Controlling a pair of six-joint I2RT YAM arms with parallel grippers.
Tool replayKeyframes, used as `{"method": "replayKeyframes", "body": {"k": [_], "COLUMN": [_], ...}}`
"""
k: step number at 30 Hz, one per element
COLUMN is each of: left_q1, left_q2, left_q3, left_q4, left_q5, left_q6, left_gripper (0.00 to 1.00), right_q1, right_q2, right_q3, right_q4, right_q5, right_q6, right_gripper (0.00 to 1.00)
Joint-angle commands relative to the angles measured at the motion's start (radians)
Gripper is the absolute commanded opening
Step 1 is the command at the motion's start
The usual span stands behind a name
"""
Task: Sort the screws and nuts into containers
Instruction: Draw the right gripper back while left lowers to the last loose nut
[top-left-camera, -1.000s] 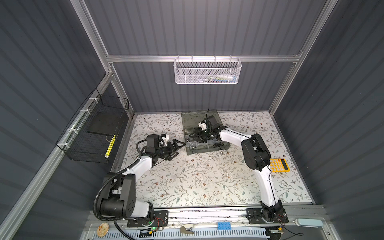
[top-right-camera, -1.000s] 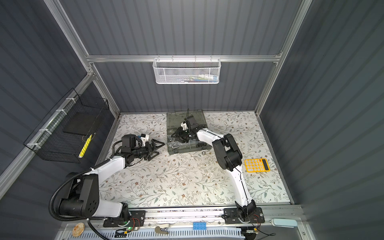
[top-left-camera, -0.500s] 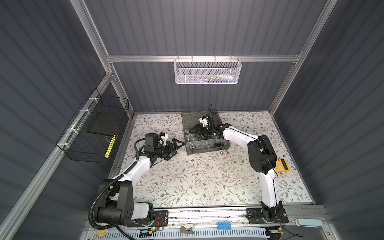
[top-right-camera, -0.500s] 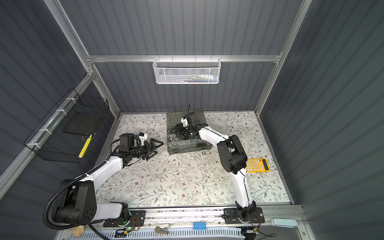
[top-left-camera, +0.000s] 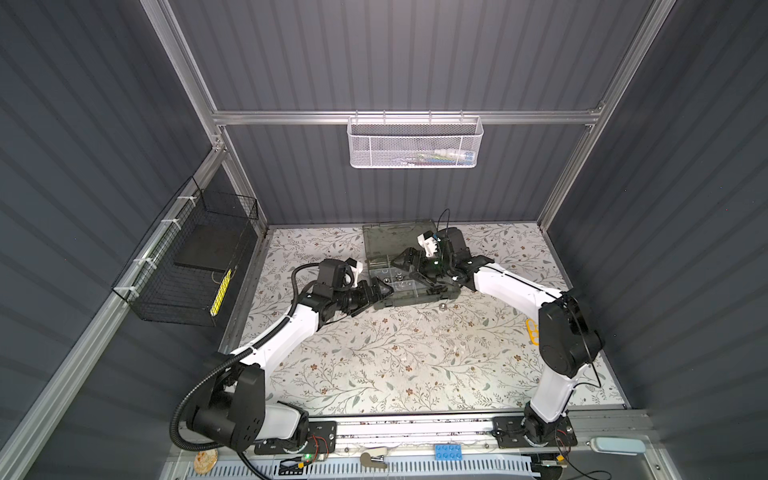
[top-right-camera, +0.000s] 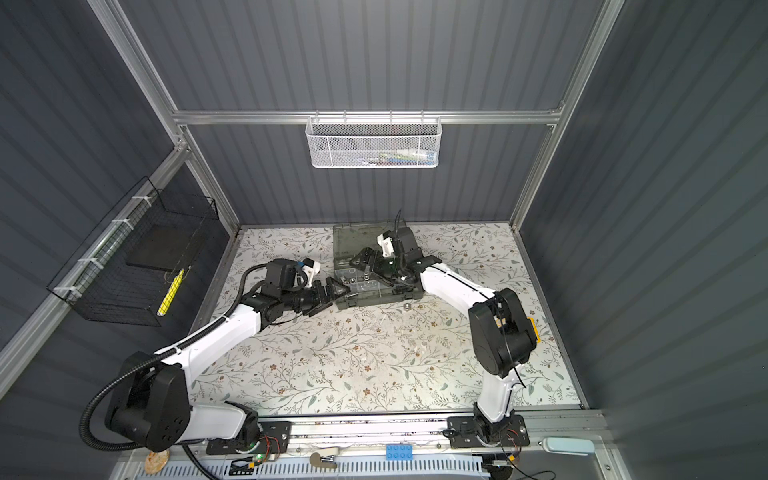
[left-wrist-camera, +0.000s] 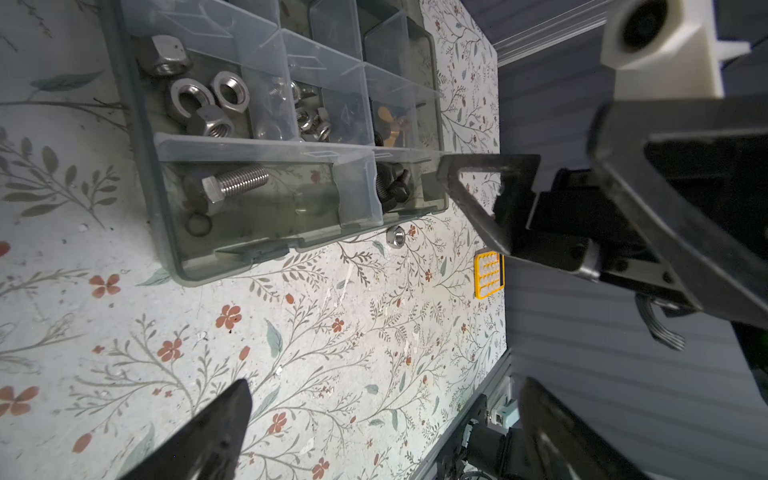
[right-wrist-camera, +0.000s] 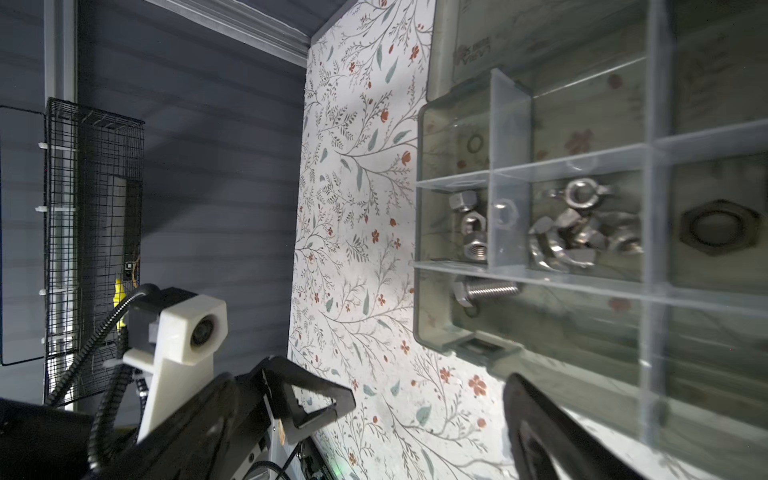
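Observation:
The translucent grey-green organiser case (top-left-camera: 415, 291) lies open at the back of the table, its lid (top-left-camera: 390, 239) flat behind it. Its containers hold screws and nuts: silver hex nuts (left-wrist-camera: 199, 99), small nuts (left-wrist-camera: 309, 118), a brass wing nut (left-wrist-camera: 390, 118), a silver bolt (left-wrist-camera: 235, 183), black bolts (left-wrist-camera: 392, 187), silver wing nuts (right-wrist-camera: 582, 232) and a large black nut (right-wrist-camera: 717, 228). One silver nut (top-left-camera: 443, 306) lies loose on the table in front of the case. My right gripper (top-left-camera: 409, 270) hangs open and empty over the case. My left gripper (top-left-camera: 380, 295) is open and empty at the case's front left corner.
A yellow calculator (top-left-camera: 532, 330) lies at the right, partly behind the right arm's elbow. A white mesh basket (top-left-camera: 415, 143) hangs on the back wall and a black wire basket (top-left-camera: 187, 266) on the left wall. The two grippers are close together at the case.
My right gripper's jaws have spread from partly closed to wide open over the case. My left gripper has moved right, up to the case's corner.

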Motion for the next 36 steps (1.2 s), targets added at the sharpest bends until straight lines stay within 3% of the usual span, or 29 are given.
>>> {"method": "replayKeyframes", "body": {"k": [1,11,17,26,36], "left_q1": [-0.042,-0.265,-0.361,-0.442,-0.474], "left_q2": [0.031,0.227,0.404,0.642,0.788], "left_q3": [0.063,0.273,0.404,0.653,0.779], "left_q4": [-0.068,-0.199,-0.234,-0.308,-0.341], "left_q5": [-0.071,-0.263,-0.314,-0.416,-0.498], "left_q6": [0.052,0.155,0.186,0.264,0.358], "left_gripper": [1.0,1.0,1.0,1.0,0.96], "right_q1": [-0.027,-0.156,-0.265,-0.34,-0.464], "right_q2": [-0.092,-0.408,-0.574,-0.705,-0.758], "right_q3": [-0.068,-0.378,-0.519,-0.649,-0.763], "right_q4": [0.009,-0.026,-0.075,-0.11,-0.066], "right_q5": [0.042,0.094,0.098,0.092,-0.004], "right_q6": [-0.058,-0.15,-0.2,-0.249,-0.211], "right_gripper": [0.99,0.99,0.99,0.99,0.99]}}
